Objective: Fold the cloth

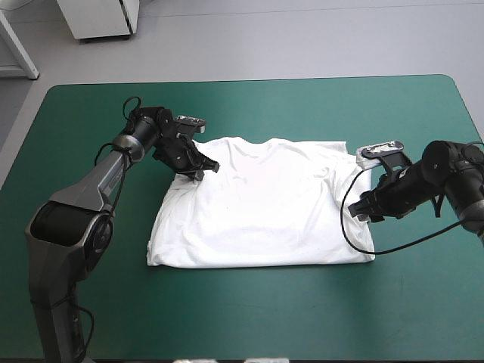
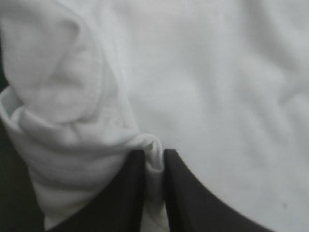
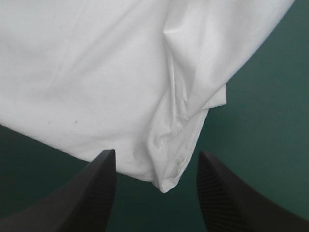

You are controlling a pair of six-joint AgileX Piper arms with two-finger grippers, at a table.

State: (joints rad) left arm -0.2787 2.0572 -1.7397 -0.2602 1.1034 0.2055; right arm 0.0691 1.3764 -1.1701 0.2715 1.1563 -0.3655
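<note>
The white T-shirt point(image 1: 261, 204) lies spread flat across the middle of the teal-green table, collar toward the far edge. At its far left shoulder my left gripper point(image 1: 204, 169) is shut on a fold of the sleeve; in the left wrist view the T-shirt point(image 2: 207, 82) fills the picture and a pinch of cloth runs between the black fingers point(image 2: 120, 193). My right gripper point(image 1: 363, 209) hovers at the shirt's right edge, open. In the right wrist view a bunched corner of the T-shirt point(image 3: 174, 164) lies on the table below the spread fingers point(image 3: 94, 188), touching neither.
Bare teal-green cover point(image 1: 249, 310) runs along the near side and at both ends of the table. A white cabinet point(image 1: 98, 19) stands on the floor beyond the far edge.
</note>
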